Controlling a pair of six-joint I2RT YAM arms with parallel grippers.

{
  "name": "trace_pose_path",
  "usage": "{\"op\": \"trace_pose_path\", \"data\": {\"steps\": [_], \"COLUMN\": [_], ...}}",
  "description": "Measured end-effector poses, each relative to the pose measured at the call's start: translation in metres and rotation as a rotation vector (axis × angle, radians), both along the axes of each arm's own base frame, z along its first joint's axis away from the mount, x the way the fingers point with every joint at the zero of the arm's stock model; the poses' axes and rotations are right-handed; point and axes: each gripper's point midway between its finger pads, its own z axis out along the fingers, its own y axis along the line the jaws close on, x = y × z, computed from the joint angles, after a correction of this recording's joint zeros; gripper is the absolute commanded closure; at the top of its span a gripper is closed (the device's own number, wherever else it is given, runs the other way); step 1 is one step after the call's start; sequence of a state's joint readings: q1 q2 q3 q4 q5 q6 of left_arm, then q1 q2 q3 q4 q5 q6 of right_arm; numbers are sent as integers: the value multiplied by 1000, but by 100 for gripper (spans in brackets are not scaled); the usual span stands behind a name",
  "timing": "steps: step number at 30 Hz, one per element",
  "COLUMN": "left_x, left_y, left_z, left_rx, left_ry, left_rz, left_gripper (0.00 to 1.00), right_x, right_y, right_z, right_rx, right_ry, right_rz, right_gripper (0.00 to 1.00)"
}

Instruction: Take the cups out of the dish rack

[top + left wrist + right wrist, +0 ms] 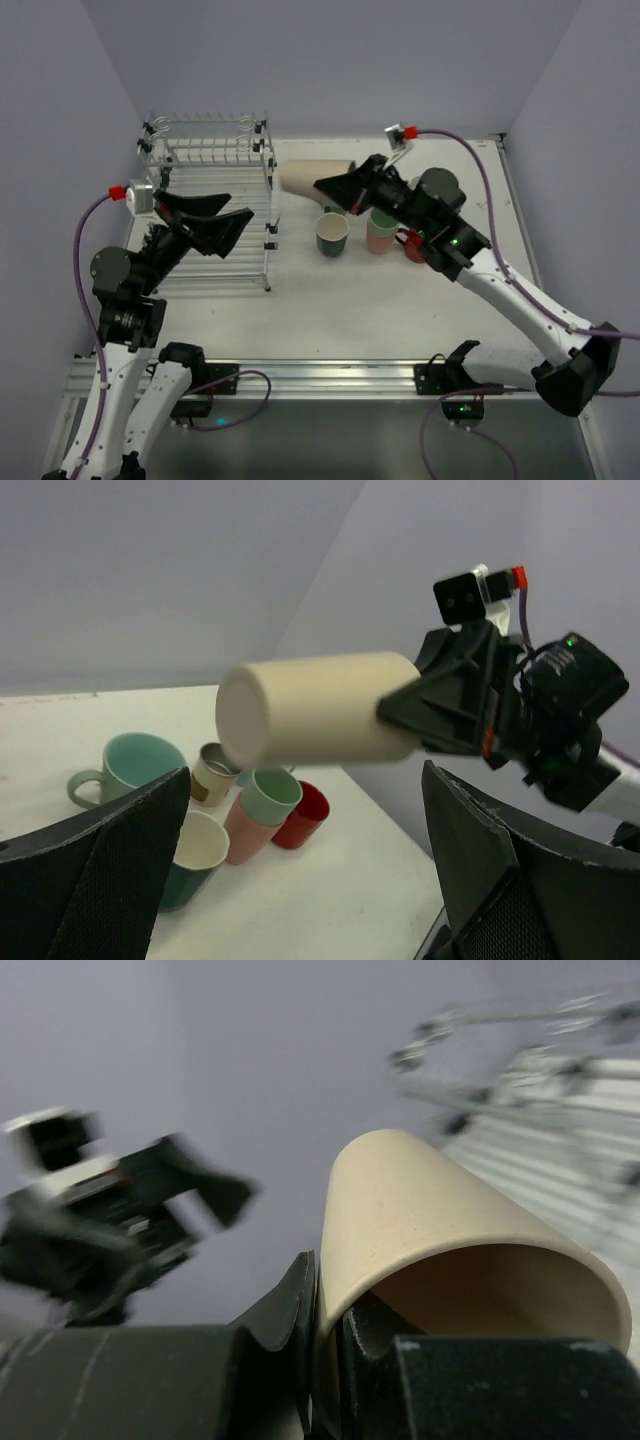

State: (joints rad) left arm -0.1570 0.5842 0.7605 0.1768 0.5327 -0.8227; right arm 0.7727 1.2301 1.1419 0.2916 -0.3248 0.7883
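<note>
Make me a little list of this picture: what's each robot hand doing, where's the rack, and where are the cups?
right hand: shut on the beige cup, held sideways in the air
left hand: open, empty, over the dish rack
dish rack: left side of the table, no cups seen in it
cups standing on table: dark green cup, pink cup, red cup, mint mug, small brown cup
</note>
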Motion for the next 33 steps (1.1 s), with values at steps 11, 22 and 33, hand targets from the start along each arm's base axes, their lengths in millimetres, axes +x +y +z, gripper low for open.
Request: {"op": "trace_pose_path", "data": {"steps": [11, 22, 33], "left_x": [-38, -72, -79], "left_y": [-23, -41, -45], "left_z": [-111, -153, -153], "left_rx": [359, 441, 451], "left_ry": [32, 44, 19], "left_rz": [-177, -314, -340], "left_gripper": [0, 0, 0], "right_x": [115, 193, 225], "right_y": [-281, -387, -415], "right_z": [-76, -188, -287], "right_rx": [-604, -969, -1148], "right_ry": [201, 571, 808], "right_rz": [-971, -1091, -950], "right_gripper": [100, 100, 100]}}
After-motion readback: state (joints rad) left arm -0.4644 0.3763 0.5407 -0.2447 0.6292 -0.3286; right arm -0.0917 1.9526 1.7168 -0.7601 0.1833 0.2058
